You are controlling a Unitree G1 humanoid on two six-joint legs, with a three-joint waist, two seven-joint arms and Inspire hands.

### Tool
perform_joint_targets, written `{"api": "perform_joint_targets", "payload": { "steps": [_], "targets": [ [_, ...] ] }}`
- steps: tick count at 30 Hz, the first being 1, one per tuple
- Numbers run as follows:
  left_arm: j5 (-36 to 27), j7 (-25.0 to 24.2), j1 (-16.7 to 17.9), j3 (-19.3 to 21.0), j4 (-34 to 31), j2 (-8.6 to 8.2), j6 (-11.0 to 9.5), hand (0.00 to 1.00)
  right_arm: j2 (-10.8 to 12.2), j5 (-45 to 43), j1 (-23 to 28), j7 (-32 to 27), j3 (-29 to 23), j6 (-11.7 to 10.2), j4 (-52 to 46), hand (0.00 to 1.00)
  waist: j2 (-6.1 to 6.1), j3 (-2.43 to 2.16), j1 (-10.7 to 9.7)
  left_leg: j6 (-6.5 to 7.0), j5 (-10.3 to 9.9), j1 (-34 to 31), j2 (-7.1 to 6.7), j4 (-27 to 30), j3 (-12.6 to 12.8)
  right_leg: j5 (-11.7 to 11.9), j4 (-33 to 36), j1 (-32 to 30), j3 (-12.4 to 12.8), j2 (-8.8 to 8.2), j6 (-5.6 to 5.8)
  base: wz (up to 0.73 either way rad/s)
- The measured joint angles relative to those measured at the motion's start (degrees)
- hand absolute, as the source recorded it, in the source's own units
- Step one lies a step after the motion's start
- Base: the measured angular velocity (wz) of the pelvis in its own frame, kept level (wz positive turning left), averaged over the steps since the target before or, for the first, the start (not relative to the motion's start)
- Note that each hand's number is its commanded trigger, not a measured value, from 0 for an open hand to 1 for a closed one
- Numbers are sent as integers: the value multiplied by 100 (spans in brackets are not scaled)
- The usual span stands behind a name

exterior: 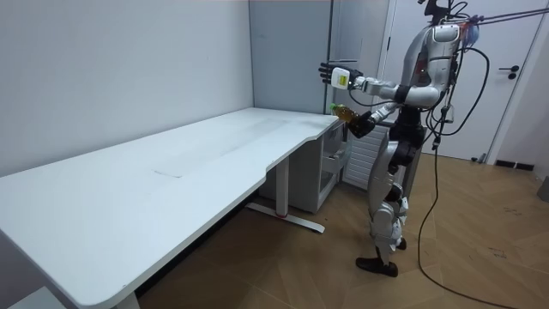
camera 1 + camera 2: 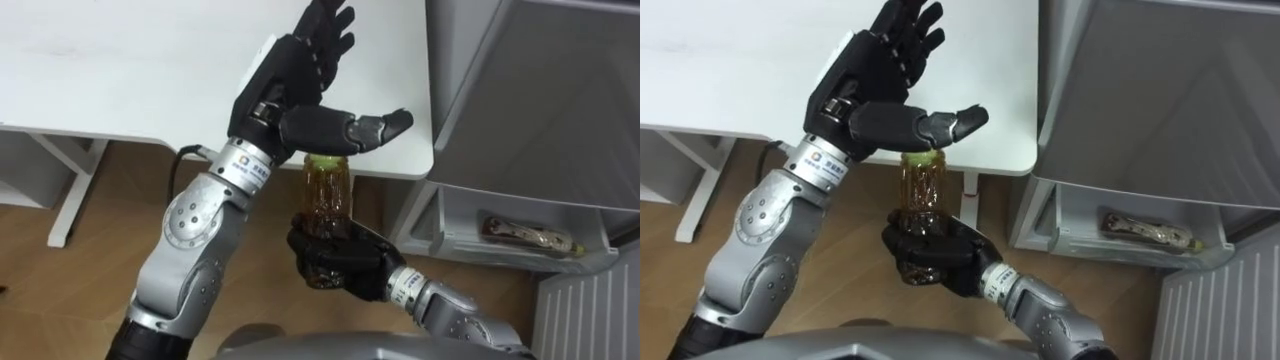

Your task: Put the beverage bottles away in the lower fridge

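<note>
An amber drink bottle (image 2: 327, 189) with a green cap leans forward in my right hand (image 2: 335, 258), whose fingers are curled round its lower part. In the right eye view the same bottle (image 2: 921, 185) sits in that right hand (image 2: 930, 254). My left hand (image 2: 305, 75) hovers just above the cap, fingers straight and thumb stretched out over it, holding nothing. The lower fridge (image 2: 520, 225) stands open at the right, and another bottle (image 2: 528, 234) lies in its door shelf. In the room view I stand at the desk's far end with the bottle (image 1: 343, 111) held before my chest.
A white desk (image 2: 150, 70) fills the upper left, its rounded corner close to my hands. The grey upper fridge door (image 2: 530, 90) rises at the right. Wooden floor lies below. A white ribbed panel (image 2: 590, 320) shows at the lower right.
</note>
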Motion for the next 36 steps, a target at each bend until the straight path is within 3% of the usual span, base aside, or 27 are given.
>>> {"api": "perform_joint_targets", "payload": {
  "steps": [4,8,13,18,27,29,33,36],
  "targets": [
    [-4,12,1,130,-106,23,-25,0,-26,6,32,2,-45,0,1,100,-10,2,81,-1,1,7,0,-17,-3,0,-1,-8,-1,-2,0,0],
    [3,40,2,734,-469,27,-30,0,-36,-20,209,3,-241,4,0,100,-28,2,153,0,2,17,-19,-37,-44,0,-8,27,-74,-15,1,5],
    [18,462,21,1141,-679,41,-222,0,-98,1,243,3,-393,3,0,100,-39,12,299,0,1,47,-17,-42,-23,-1,-17,59,-72,-14,1,0],
    [461,887,34,1655,-854,63,-246,0,-121,-123,384,9,-640,2,-1,100,-24,10,474,-1,0,93,-16,-49,-35,-1,-20,101,-79,-11,2,0],
    [581,1588,125,2659,-1011,71,-514,0,-244,-413,697,344,-919,1,-2,100,82,-8,662,-16,24,294,-38,-138,-123,-4,-88,290,-132,-13,6,1],
    [701,1727,125,2758,-1011,70,-579,0,-254,-457,759,420,-1036,2,-2,100,116,-37,725,-18,26,301,-39,-139,-129,-4,-109,319,-137,-9,5,2],
    [766,2021,139,3057,-1010,69,-676,0,-252,-471,937,484,-1234,1,-2,100,202,-44,833,-20,26,332,-45,-132,-123,-6,-152,387,-151,-8,6,0],
    [878,2308,146,3226,-1009,71,-753,0,-266,-468,1003,480,-1250,1,-2,100,201,-44,898,-22,28,317,-55,-121,-134,-6,-219,428,-184,-3,5,5]
  ]
}}
